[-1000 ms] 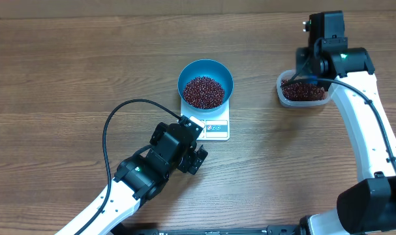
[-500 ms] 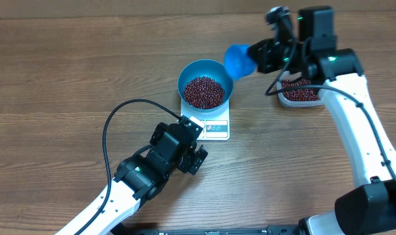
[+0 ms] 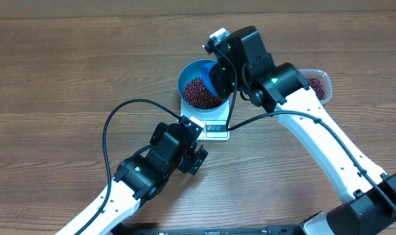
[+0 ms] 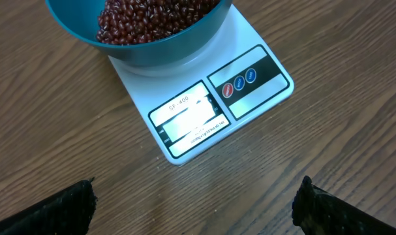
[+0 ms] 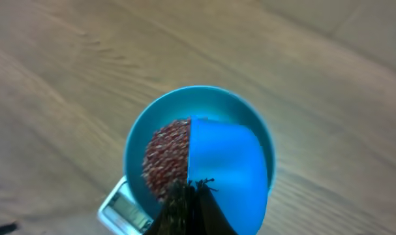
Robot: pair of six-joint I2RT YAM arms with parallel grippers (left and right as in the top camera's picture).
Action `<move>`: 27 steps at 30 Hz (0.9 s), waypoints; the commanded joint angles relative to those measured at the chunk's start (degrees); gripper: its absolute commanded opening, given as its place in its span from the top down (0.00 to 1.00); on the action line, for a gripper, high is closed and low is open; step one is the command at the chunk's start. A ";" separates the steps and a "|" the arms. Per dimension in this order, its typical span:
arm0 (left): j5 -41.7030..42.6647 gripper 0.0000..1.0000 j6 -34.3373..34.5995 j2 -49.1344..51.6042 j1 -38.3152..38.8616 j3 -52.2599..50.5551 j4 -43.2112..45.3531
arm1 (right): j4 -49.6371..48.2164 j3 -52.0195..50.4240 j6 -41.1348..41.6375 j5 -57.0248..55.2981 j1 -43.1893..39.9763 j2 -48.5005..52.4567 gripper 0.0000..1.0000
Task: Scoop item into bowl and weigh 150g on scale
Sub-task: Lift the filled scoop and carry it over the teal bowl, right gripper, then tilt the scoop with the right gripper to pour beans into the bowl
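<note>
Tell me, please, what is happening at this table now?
The right tool, shut on a small blue scoop, holds it over the blue bowl. The bowl stands on the white scale and contains red-brown beans. The left tool hangs open near the scale's display, holding nothing. A clear tub of beans stands beside the right arm.

Scale display (image 4: 188,121) washed out, digits unreadable. Bowl (image 4: 162,55) cut off by left wrist view's top edge. Overhead: right arm (image 3: 276,85) covers most of the tub (image 3: 321,79) (one end shows). Right wrist view blurred; right gripper (image 5: 188,205) a dark smear, scoop (image 5: 227,163) handle lost in it.
</note>
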State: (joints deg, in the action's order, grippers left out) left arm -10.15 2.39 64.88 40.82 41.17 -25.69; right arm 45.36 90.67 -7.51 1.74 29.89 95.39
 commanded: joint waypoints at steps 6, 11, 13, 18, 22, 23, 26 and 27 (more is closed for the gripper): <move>-0.79 0.00 -1.11 -0.39 -0.31 -0.68 0.17 | -2.45 -0.63 -0.28 -6.84 0.48 3.48 0.96; -0.79 0.00 -1.14 -0.39 -0.31 -0.68 0.17 | -2.45 -0.63 -0.28 -6.84 0.92 5.70 0.96; -0.79 0.00 -1.14 -0.39 -0.31 -0.68 0.17 | -2.45 -0.63 -0.28 -6.84 1.31 6.36 0.96; -0.79 0.00 -1.14 -0.39 -0.31 -0.68 0.17 | -2.45 -0.63 -0.09 -6.84 2.23 7.19 0.96; -0.79 0.00 -1.14 -0.39 -0.31 -0.68 0.17 | -2.19 -0.63 0.17 -6.82 2.67 7.67 0.96; -0.79 0.00 -1.11 -0.39 -0.31 -0.68 0.17 | -2.14 -0.63 0.48 -6.82 2.80 7.89 0.96; -0.79 0.00 -1.14 -0.39 -0.31 -0.68 0.17 | -2.19 -0.63 0.63 -6.80 3.23 8.26 0.96; -0.79 0.00 -1.14 -0.39 -0.31 -0.68 0.17 | -2.16 -0.63 0.61 -6.80 3.28 8.26 0.96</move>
State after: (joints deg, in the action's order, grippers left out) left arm -10.15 2.39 64.88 40.82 41.17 -25.69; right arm 43.31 90.30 -7.42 -4.71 32.47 103.00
